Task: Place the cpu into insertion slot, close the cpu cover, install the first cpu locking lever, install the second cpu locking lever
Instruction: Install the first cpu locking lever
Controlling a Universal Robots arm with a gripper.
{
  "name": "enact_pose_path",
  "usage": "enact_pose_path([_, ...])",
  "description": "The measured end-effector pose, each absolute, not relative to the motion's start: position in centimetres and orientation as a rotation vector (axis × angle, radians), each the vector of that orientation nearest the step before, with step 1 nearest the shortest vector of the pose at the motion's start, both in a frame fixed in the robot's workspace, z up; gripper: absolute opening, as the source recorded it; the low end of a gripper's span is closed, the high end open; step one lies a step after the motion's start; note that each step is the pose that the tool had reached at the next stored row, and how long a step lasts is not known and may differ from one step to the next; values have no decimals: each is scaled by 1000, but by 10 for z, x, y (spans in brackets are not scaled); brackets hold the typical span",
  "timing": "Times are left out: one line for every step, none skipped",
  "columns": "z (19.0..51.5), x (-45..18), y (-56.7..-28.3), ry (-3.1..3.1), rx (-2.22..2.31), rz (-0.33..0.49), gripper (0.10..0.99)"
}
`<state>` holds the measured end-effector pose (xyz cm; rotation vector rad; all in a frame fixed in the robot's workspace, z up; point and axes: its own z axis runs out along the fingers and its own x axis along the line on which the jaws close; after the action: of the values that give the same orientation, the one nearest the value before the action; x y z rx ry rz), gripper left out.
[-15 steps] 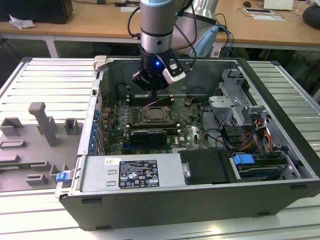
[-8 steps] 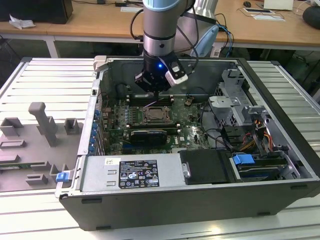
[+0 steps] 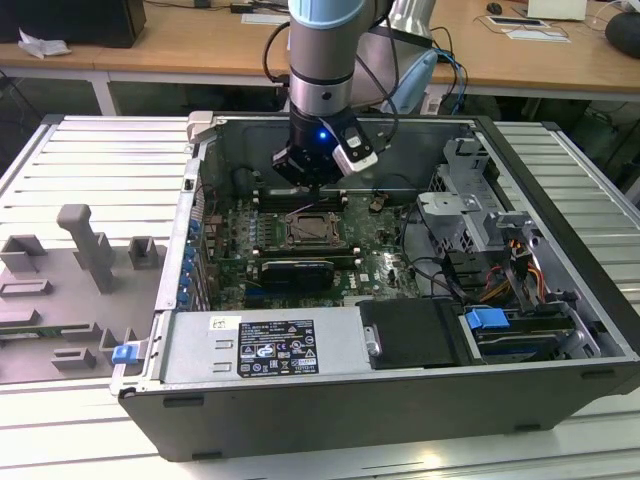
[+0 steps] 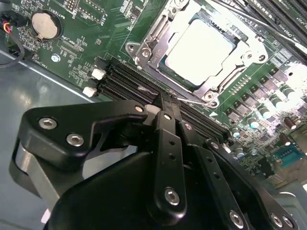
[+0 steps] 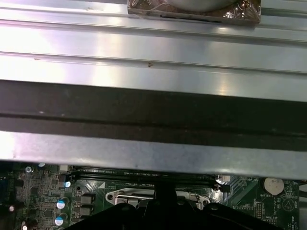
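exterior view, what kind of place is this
Probably a robotics lab or test workshop. An opened computer case lies on a ribbed metal table with the arm reaching into it, grey fixtures stand beside it, and wooden desks with papers stand behind.

Open computer case (image 3: 560, 300) on a ribbed metal table (image 3: 100, 160).
Inside, a green motherboard (image 3: 375, 265) lies flat; a labelled power supply (image 3: 265, 345) sits along the near edge, with a blue tab (image 3: 488, 320) and drive cage (image 3: 470, 205) toward the exterior view's right. A coin cell (image 4: 45, 24) (round, silvery) sits beside long black memory slots (image 4: 129, 79). Grey fixtures (image 3: 85, 245) stand outside the case; wooden desks (image 3: 520, 60) behind.
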<state>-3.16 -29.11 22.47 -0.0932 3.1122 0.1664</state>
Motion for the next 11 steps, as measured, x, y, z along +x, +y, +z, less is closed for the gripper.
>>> enact_pose_path([224,-31,-291,3112,-93,167,106])
enact_pose_path([223,-30,-291,3112,-93,168,106])
enact_pose_path([223,-29,-291,3112,-93,171,106])
enact_pose_path([221,-27,-290,3112,-93,175,106])
enact_pose_path([220,-26,-290,3111,-93,177,106])
enact_pose_path([220,-26,-290,3111,-93,179,106])
enact_pose_path([219,-25,-290,3111,-93,182,106])
enact_pose_path([218,-24,-290,3111,-93,185,106])
enact_pose_path([217,-23,-290,3111,-93,186,106])
enact_pose_path([216,-22,-290,3111,-93,187,106])
enact_pose_path([215,-21,-290,3111,-93,187,106])
